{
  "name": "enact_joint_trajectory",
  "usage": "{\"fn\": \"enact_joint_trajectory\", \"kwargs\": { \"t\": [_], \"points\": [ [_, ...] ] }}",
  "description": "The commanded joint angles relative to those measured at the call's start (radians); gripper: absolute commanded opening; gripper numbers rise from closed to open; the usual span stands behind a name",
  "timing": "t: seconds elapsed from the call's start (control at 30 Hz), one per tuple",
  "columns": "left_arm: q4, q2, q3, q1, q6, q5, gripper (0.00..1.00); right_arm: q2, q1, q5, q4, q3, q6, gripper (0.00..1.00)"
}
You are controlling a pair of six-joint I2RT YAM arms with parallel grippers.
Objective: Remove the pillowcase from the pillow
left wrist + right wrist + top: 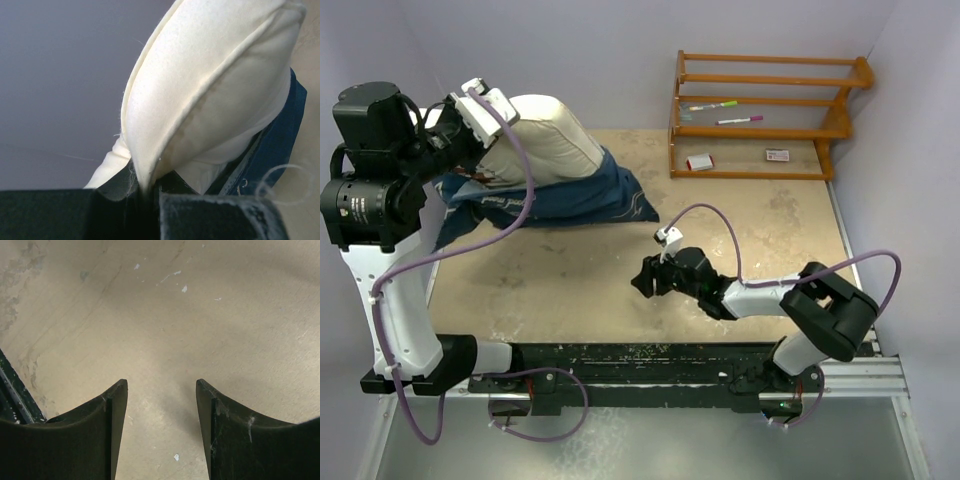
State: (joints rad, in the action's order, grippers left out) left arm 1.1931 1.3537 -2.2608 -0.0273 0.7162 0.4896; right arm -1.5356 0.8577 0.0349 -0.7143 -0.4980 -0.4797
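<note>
Top external view shows you mid-extraction: the left end effector is clenched on the seam edge of the pillow and holds that end raised at the far left of the desk. More than half of the cream cushion is already bare, while the pillowcase lies bunched around its lower end and spills onto the desk on the near side. In the left wrist view the fingers pinch the pillow's piped edge, with navy fabric sagging below it.

The right end effector is released, jaws apart over bare desk, well apart from the fabric and holding nothing.

The pillow's long axis runs from its raised left end down toward the right, where it is buried in the case.

Your next move, as I judge it, calls for the right arm to pin or grip the navy fabric while the left draws the pillow away up and leftward. Without that anchor the case may simply ride along.
</note>
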Motion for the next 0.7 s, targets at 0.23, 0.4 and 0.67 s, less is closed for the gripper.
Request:
{"fn": "enact_joint_trajectory", "kwargs": {
  "t": [0.23,0.4,0.67],
  "points": [
    [-0.153,-0.009,-0.159,0.0,0.011,0.073,0.0,0.125,-0.026,-0.182,0.135,-0.124,0.153,0.87],
    [-0.139,-0.038,-0.124,0.0,0.058,0.095,0.0,0.23,-0.116,-0.138,0.206,-0.139,0.211,1.0],
    [-0.103,-0.052,-0.124,0.0,0.065,0.164,0.0,0.296,-0.153,0.094,0.197,-0.127,0.38,1.0]
  ]
}}
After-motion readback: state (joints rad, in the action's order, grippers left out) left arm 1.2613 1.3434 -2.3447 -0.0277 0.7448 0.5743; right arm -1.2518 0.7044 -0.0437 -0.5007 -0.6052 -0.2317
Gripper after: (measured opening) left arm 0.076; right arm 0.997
